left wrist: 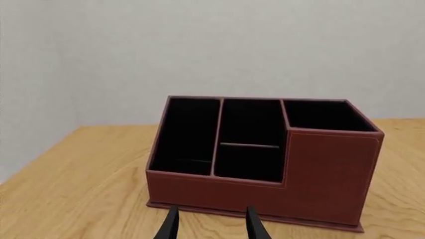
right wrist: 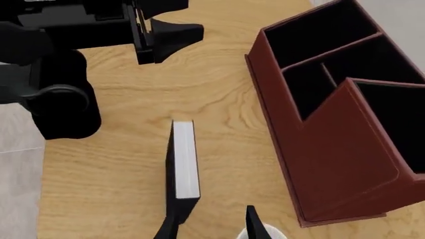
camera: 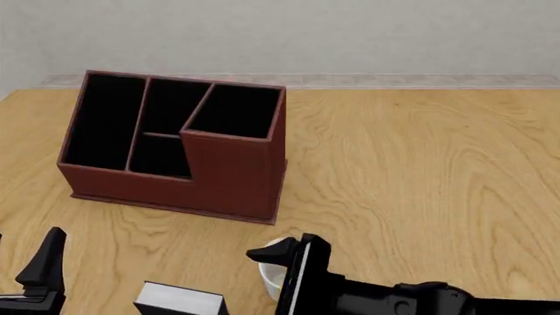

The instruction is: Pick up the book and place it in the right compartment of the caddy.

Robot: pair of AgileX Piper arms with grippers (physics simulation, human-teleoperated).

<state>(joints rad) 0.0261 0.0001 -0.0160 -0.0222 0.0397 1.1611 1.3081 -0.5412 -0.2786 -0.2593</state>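
Table (camera: 420, 164): pale wood grain, grey wall (camera: 350, 33) behind. Caddy (camera: 175, 147) ahead of left gripper (left wrist: 211, 224), jaws parted, empty. Book (right wrist: 184, 159) on edge just ahead of right gripper (right wrist: 211, 226), jaws apart, holding nothing.

Front view looked down from behind both arms; the left wrist view faced ahead past its gripper, the right one steeply down onto the table. All three shared the caddy (camera: 175, 147).

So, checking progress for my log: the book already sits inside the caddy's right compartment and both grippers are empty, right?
Not quite. The book lies on the table, in front of the caddy; its right compartment holds nothing, as the front and right wrist views show. Both grippers are indeed empty.
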